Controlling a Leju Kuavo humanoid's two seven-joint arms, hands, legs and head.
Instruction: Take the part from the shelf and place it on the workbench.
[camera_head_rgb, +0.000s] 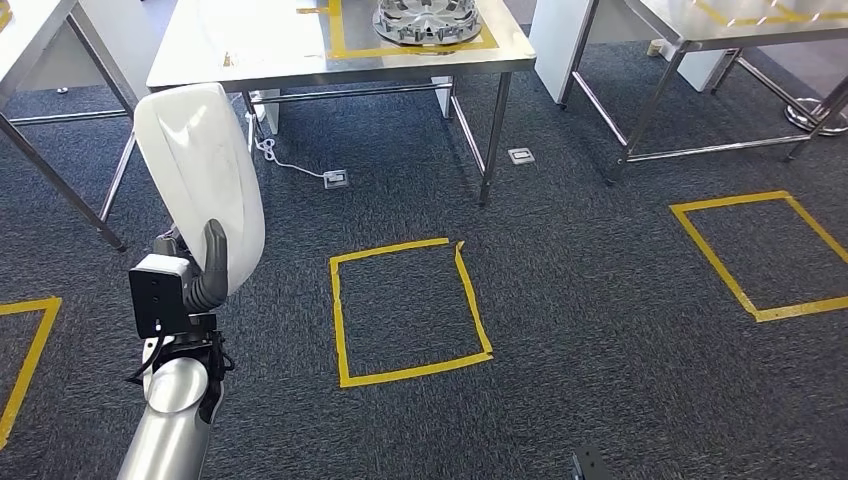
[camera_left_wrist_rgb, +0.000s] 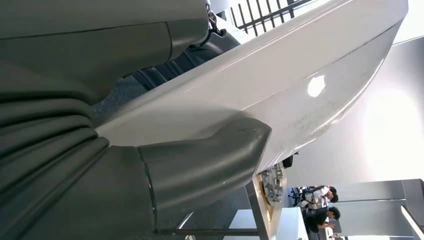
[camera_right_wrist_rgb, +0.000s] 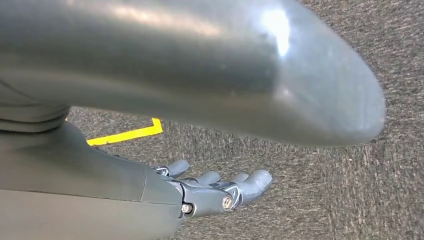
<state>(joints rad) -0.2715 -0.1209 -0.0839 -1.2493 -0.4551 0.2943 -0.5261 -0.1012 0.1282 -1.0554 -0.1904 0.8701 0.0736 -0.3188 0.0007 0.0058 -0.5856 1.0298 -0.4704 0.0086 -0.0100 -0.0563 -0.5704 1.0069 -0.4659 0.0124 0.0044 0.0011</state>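
The part is a white, glossy curved panel (camera_head_rgb: 200, 170). My left hand (camera_head_rgb: 205, 275) grips its lower end, with the dark thumb lying across its face, and holds it upright at the left. In the left wrist view the thumb (camera_left_wrist_rgb: 200, 170) presses on the white panel (camera_left_wrist_rgb: 300, 75). The steel workbench (camera_head_rgb: 250, 45) stands ahead across the carpet, with a yellow tape frame (camera_head_rgb: 420, 48) marked on its top. My right hand (camera_right_wrist_rgb: 210, 192) hangs over the carpet with its fingers spread, holding nothing.
A silver wheel-like part (camera_head_rgb: 428, 20) lies inside the tape frame on the workbench. Other steel tables stand at the left (camera_head_rgb: 40, 130) and right (camera_head_rgb: 700, 40). Yellow tape squares (camera_head_rgb: 410, 310) (camera_head_rgb: 765, 255) mark the carpet. Floor sockets (camera_head_rgb: 335, 180) lie near the bench legs. People (camera_left_wrist_rgb: 320, 200) sit far off.
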